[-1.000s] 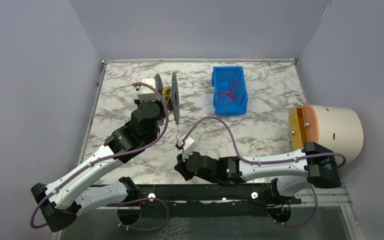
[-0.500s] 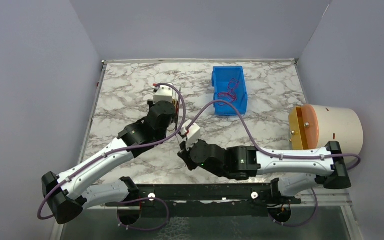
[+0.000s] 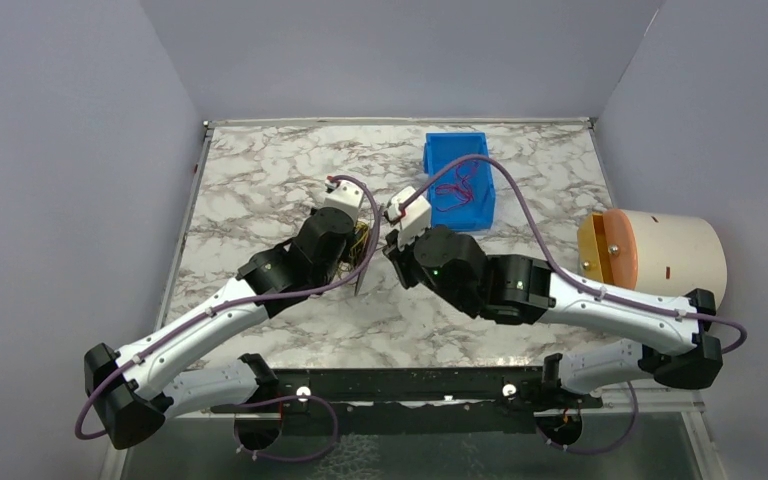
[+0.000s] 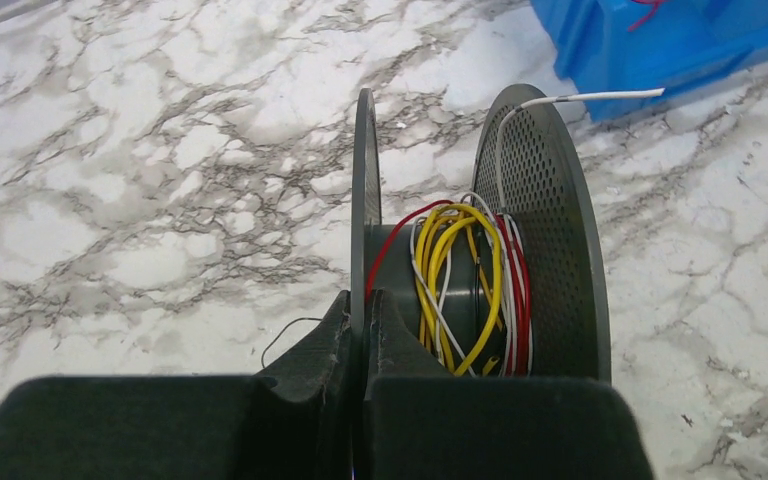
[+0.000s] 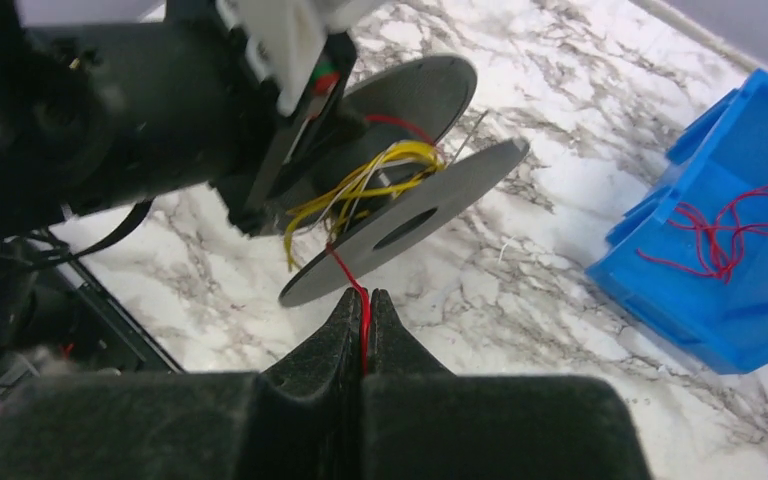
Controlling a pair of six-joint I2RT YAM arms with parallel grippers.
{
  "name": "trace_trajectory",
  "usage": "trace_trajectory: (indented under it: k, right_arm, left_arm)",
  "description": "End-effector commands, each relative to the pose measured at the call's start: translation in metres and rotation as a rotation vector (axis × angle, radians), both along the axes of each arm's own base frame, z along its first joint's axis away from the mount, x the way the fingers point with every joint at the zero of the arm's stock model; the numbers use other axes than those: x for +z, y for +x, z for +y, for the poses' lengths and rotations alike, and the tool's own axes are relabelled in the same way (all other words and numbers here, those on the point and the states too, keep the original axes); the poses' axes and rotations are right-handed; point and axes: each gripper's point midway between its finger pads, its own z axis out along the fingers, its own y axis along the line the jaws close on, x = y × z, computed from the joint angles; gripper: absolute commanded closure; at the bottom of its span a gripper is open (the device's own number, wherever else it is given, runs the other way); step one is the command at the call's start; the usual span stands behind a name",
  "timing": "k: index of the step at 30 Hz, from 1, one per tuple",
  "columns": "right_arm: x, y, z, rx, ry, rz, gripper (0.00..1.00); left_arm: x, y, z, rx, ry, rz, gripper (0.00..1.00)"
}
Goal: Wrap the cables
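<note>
Centre frame in the top view, the left jaws are clamped on one flange of the reel (image 4: pixel 550 250), steadying it above the bench (image 4: pixel 160 150). The right jaws pinch a red wire (image 5: pixel 345 268) leading to the reel's core, probably to hold it taut for winding.

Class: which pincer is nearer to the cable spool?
Left. The left pincer clamps one flange of the spool; the right pincer holds a red wire just off the other flange.
</note>
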Motion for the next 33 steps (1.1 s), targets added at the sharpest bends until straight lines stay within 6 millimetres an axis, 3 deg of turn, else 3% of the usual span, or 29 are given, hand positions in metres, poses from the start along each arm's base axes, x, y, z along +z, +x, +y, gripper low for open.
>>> trace_trajectory:
  k: [1, 10, 17, 28, 33]
  right_arm:
    - [0.038, 0.027, -0.004, 0.019, 0.044, -0.059, 0.99]
    - [0.027, 0.092, -0.013, 0.003, -0.018, -0.052, 0.99]
    - [-0.005, 0.128, -0.031, -0.011, -0.014, 0.022, 0.99]
    - [-0.079, 0.143, -0.070, -0.059, 0.035, 0.173, 0.99]
    - [-0.101, 0.133, -0.079, -0.032, 0.066, 0.238, 0.99]
  left_arm:
    - [-0.007, -0.010, -0.004, -0.113, 0.047, 0.016, 1.00]
    - [-0.020, -0.035, -0.025, -0.345, 0.054, 0.077, 1.00]
    - [-0.019, -0.048, -0.037, -0.457, 0.013, 0.063, 1.00]
    - [0.011, -0.072, -0.051, -0.615, -0.096, -0.004, 1.00]
    - [0.033, -0.082, -0.051, -0.662, -0.132, -0.046, 1.00]
